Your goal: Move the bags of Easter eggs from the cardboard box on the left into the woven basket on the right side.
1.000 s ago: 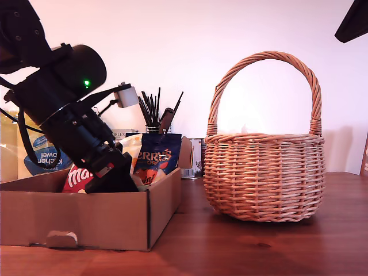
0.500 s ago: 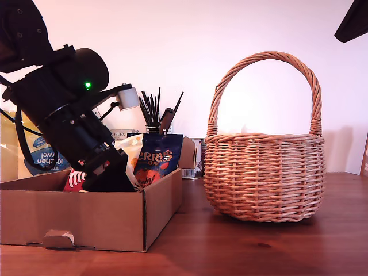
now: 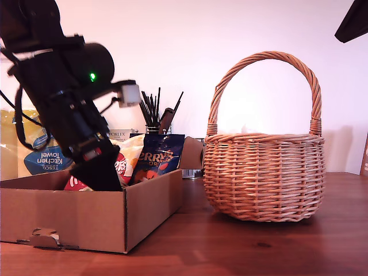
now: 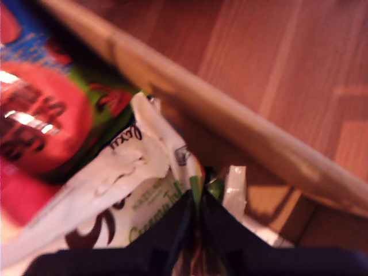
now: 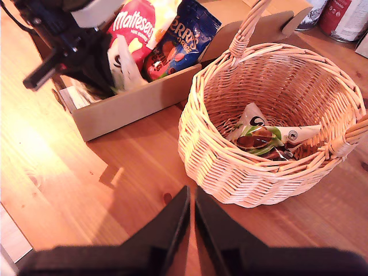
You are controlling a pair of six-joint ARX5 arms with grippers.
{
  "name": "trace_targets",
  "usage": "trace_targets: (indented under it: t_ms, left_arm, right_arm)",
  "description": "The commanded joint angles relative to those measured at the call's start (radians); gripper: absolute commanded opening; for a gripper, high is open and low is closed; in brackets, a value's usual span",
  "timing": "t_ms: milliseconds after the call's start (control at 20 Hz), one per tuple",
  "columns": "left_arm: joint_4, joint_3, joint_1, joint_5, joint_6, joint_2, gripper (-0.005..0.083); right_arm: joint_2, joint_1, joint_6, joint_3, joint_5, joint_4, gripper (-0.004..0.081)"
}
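Observation:
The cardboard box (image 3: 75, 221) stands at the exterior view's left, the woven basket (image 3: 264, 178) at its right. My first gripper (image 4: 195, 213) reaches down into the box and is shut on a white bag with green script (image 4: 132, 172). The second wrist view shows that white bag (image 5: 123, 66) at the jaws inside the box (image 5: 132, 103). A red-logo Maltesers bag (image 3: 121, 167) and a dark blue Terry's bag (image 3: 161, 155) lean behind it. One white-and-green bag (image 5: 264, 138) lies in the basket (image 5: 218, 155). My second gripper (image 5: 191, 218) hovers shut and empty high over the table beside the basket.
A yellow-and-blue kitchen towel pack (image 3: 43, 158) stands behind the box. A pot of black sticks (image 3: 154, 112), a white Porlex box (image 3: 123, 135) and tins (image 3: 195, 158) sit at the back. A dark arm part (image 3: 353, 20) hangs at the exterior view's upper right.
My first arm has swung more upright with its gripper still down in the box. The box has slid and turned toward the exterior view's left. The basket has not moved.

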Motion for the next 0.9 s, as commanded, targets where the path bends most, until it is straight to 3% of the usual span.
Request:
trace_targets:
  t_ms: [0, 300, 850]
  left_arm:
    - [-0.001, 0.000, 0.001, -0.006, -0.005, -0.051, -0.0021]
    - [-0.016, 0.001, 0.001, -0.027, -0.003, -0.142, -0.0021]
    - [-0.015, 0.013, 0.002, -0.034, -0.006, -0.151, -0.0021]
  right_arm:
    - [-0.002, -0.003, -0.007, -0.007, -0.002, 0.004, -0.0013]
    - [-0.002, -0.003, -0.007, -0.007, -0.002, 0.005, -0.0013]
    - [-0.002, -0.003, -0.007, -0.007, -0.002, 0.004, -0.0013]
